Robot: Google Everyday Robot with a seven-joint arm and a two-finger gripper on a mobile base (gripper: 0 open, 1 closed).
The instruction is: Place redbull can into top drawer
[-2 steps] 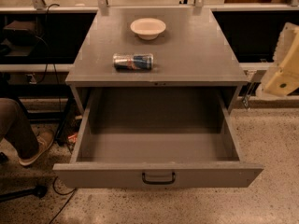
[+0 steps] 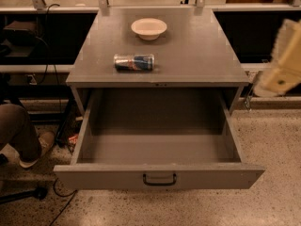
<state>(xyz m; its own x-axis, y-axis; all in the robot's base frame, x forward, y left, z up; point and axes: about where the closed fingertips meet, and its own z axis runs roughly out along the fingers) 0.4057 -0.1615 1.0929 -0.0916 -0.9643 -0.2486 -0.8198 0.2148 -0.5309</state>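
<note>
The redbull can (image 2: 134, 62) lies on its side on the grey cabinet top (image 2: 197, 51), near the front edge and left of centre. The top drawer (image 2: 160, 175) is pulled fully open below it, with a black handle (image 2: 160, 179) at the centre of its front panel. Nothing lies inside it. My gripper (image 2: 281, 62) is a cream-coloured, blurred shape at the right edge of the camera view, off to the right of the cabinet and apart from the can.
A white round bowl (image 2: 148, 28) stands at the back of the cabinet top. A person's leg and shoe (image 2: 23, 138) are on the floor at the left. Dark shelving with cables runs behind the cabinet. Speckled floor surrounds the drawer.
My gripper has shifted slightly at the right edge of the view. The can, the bowl and the drawer have not moved.
</note>
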